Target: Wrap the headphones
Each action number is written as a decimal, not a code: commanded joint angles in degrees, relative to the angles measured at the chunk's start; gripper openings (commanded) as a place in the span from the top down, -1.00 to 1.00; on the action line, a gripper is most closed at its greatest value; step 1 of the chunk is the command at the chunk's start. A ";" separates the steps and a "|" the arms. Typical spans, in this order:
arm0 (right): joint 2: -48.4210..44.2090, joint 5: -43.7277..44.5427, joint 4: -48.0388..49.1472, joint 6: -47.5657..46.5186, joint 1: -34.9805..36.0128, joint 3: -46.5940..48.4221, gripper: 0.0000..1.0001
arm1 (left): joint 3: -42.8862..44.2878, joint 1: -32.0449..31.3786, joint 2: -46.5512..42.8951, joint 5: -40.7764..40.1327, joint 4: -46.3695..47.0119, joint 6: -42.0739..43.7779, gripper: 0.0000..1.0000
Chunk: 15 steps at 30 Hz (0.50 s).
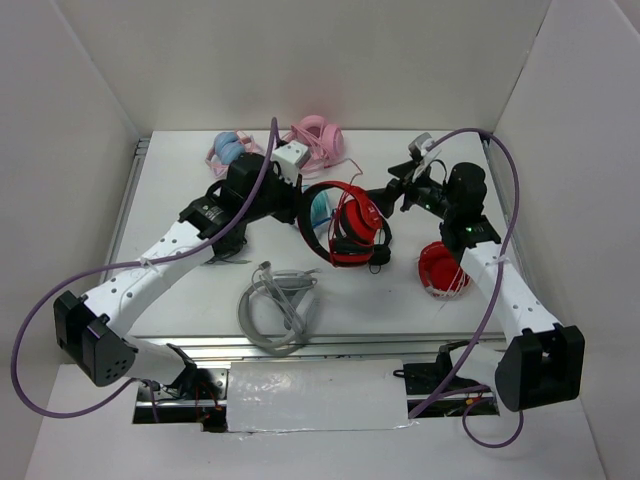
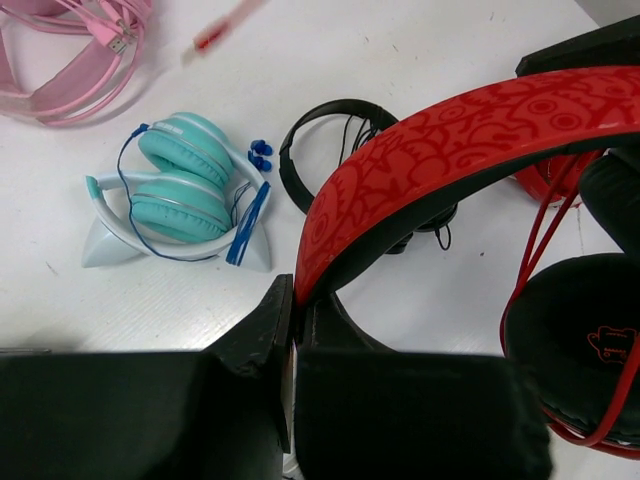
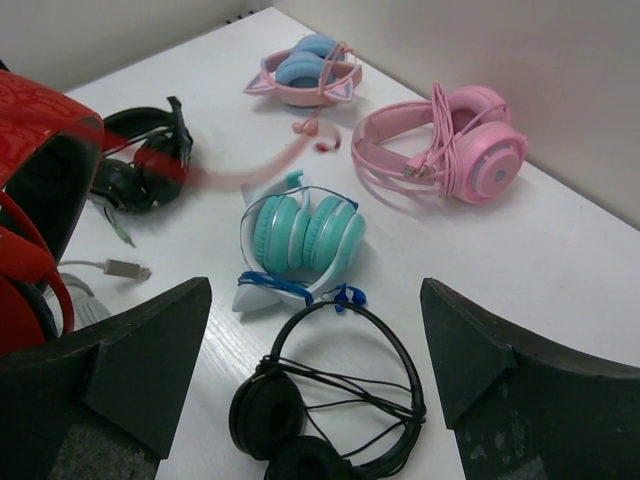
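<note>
Stretching across mid-frame, the white table [image 1: 380, 305] shows bare surface along its near edge, lower right. At centre, the large red over-ear headphones with black pads [image 1: 352, 228] have their headband pinched between the closed jaws of the left gripper [image 2: 296, 318]. The right gripper [image 3: 315, 290] gapes wide, holding nothing.

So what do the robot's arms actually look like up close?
The left arm and the right arm look alike: slim white segments linked by chunky black joints, each on a boxy black base. A thin purple cable loops loosely alongside each arm. The jaws at the tips are pairs of matte black, wedge-shaped blocks.
</note>
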 commanded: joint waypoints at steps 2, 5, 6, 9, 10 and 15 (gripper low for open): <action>-1.90 1.81 5.57 2.33 -0.82 0.09 -0.92 | 5.45 0.39 -0.08 0.53 2.50 -2.71 1.00; -1.90 4.52 4.62 3.29 -1.00 1.23 -0.99 | 7.99 0.48 0.63 -0.78 1.10 -2.71 1.00; -2.07 5.23 4.35 3.47 -1.00 1.32 -0.99 | 8.44 0.56 0.71 -0.87 0.83 -2.71 1.00; -3.12 3.31 4.70 3.47 -2.05 0.18 -0.99 | 10.10 0.83 1.07 -1.14 1.09 -2.79 1.00; -3.56 2.17 5.66 3.47 -2.23 -1.30 -0.99 | 10.63 0.83 1.33 -1.23 0.75 -3.14 1.00; -5.58 -1.00 6.63 3.82 -1.88 -5.26 -0.99 | 14.23 1.00 2.47 -0.87 -1.80 -3.15 1.00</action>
